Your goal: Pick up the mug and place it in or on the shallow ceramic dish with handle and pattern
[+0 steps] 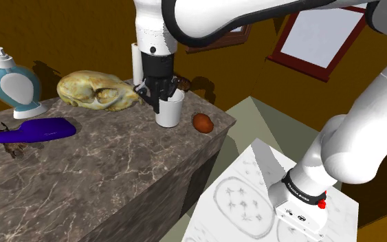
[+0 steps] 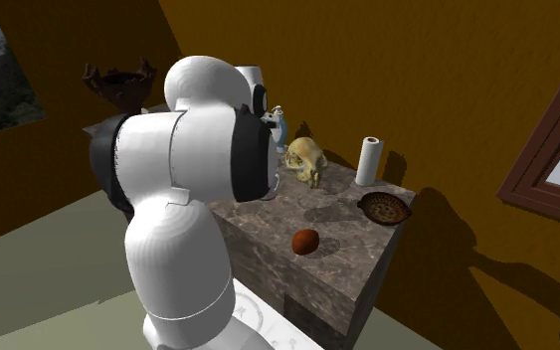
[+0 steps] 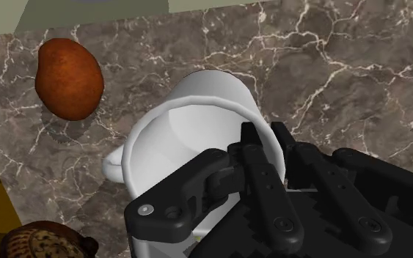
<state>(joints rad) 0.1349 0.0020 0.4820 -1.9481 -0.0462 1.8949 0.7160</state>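
Observation:
A white mug (image 1: 169,111) stands on the dark marble counter (image 1: 102,172), near its corner. My black gripper (image 1: 159,103) comes down from above and is shut on the mug's rim. In the wrist view one finger sits inside the mug (image 3: 190,139) and the other outside it, so the gripper (image 3: 265,139) clasps the wall. The shallow brown patterned dish (image 2: 382,208) lies on the counter just beyond the mug; a part of it (image 3: 39,242) is close to the mug's handle side.
A reddish-brown oval object (image 1: 203,122) lies beside the mug by the counter's edge. A yellowish skull (image 1: 95,89), a blue soap dispenser (image 1: 13,82) and a lying blue bottle (image 1: 37,129) stand further along. A paper roll (image 2: 368,161) stands at the back.

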